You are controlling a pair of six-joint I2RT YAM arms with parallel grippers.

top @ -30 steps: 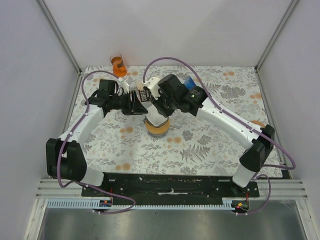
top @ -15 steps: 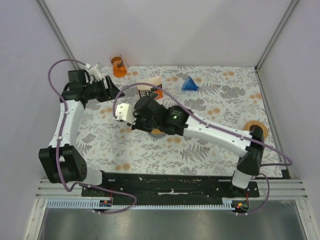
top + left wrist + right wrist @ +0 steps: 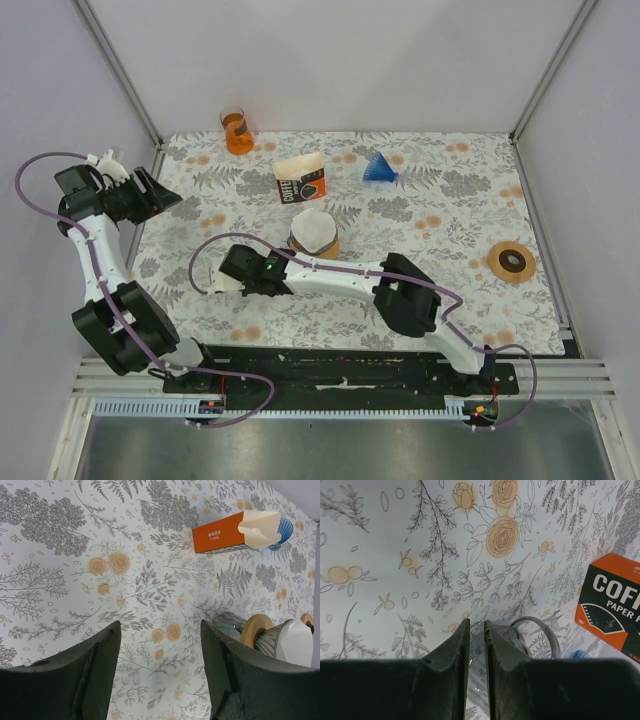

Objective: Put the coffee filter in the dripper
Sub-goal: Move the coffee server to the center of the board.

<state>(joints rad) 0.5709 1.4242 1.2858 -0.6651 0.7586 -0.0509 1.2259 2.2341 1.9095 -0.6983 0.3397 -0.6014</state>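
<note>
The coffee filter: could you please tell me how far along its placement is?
Done: the filter sits in the dripper. In hand: nothing that I can see; the left end effector is open and empty, away from the dripper. Left: apparently moving the carafe with the dripper, then parking the arms.

Holds the white-and-black left arm (image 3: 100, 255) steep along the left edge, wrist at the far left. Points the black two-finger left gripper (image 3: 160, 645) rightward, jaws spread wide. Stretches the white-and-black right arm (image 3: 340, 275) low from the near-right base leftward across the near side. Keeps the black two-finger right gripper (image 3: 477, 630) near-left, fingers (image 3: 455, 650) almost together, only a thin slit between.
</note>
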